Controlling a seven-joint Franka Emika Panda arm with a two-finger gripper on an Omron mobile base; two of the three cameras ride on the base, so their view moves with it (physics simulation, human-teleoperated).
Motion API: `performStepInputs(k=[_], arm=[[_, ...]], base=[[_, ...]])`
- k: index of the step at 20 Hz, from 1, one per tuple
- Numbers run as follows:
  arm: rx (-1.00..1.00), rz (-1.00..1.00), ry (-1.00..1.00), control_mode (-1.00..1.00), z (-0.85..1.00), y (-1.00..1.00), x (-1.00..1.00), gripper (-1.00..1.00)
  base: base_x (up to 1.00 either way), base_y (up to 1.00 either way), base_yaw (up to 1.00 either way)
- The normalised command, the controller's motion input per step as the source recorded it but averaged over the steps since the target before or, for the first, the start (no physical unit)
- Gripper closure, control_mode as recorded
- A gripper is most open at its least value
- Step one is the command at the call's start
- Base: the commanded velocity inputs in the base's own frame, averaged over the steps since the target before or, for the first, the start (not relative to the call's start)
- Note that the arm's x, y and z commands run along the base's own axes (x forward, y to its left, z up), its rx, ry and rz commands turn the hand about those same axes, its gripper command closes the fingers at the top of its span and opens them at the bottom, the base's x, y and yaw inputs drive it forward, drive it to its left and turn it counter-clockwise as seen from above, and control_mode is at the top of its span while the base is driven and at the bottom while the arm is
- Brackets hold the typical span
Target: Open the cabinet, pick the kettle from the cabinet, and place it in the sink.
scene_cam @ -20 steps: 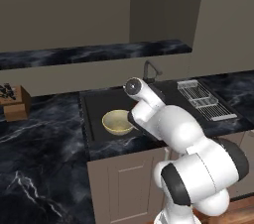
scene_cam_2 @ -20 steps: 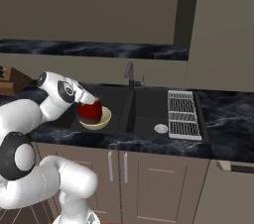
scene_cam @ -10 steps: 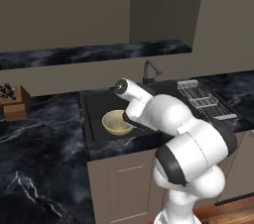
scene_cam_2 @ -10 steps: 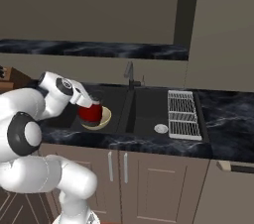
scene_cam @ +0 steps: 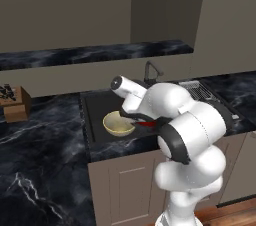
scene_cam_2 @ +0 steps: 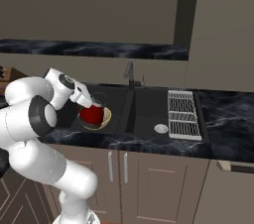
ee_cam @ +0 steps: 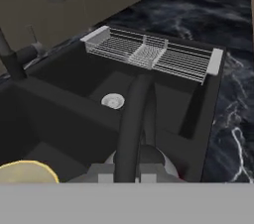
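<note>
The hand is clamped on the black loop handle of the kettle, holding it low over the left part of the sink. The kettle hangs upright, directly above or touching a cream bowl that lies in the left basin; contact cannot be told. In the left base view only a red sliver of the kettle shows behind the arm, just right of the bowl. Hand view: the handle arches up in the middle, the bowl rim at lower left, the round drain farther on. A wire rack sits across the sink's right side. The faucet stands at the far edge. Dark marble desk surrounds the sink.
</note>
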Motion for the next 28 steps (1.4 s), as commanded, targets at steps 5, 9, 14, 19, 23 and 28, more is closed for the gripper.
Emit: performStepInputs(k=[5,9,14,19,23,28], arm=[[0.00,-0.08,0.07,-1.00,-0.20,0.00,0.12,1.00],[0.00,-0.02,0.03,-1.00,-0.22,-0.05,0.18,1.00],[0.00,0.00,0.00,-1.00,-0.20,-0.08,0.12,1.00],[0.00,0.00,0.00,-1.00,-0.19,-0.08,0.13,1.00],[-0.01,0.00,-0.01,-1.00,-0.18,-0.08,0.14,1.00],[-0.01,0.00,-0.06,-1.00,-0.10,-0.08,0.08,1.00]], base=[[0.00,0.00,0.00],[0.00,0.00,0.00],[0.00,0.00,0.00],[0.00,0.00,0.00],[0.00,0.00,0.00],[0.00,0.00,0.00]])
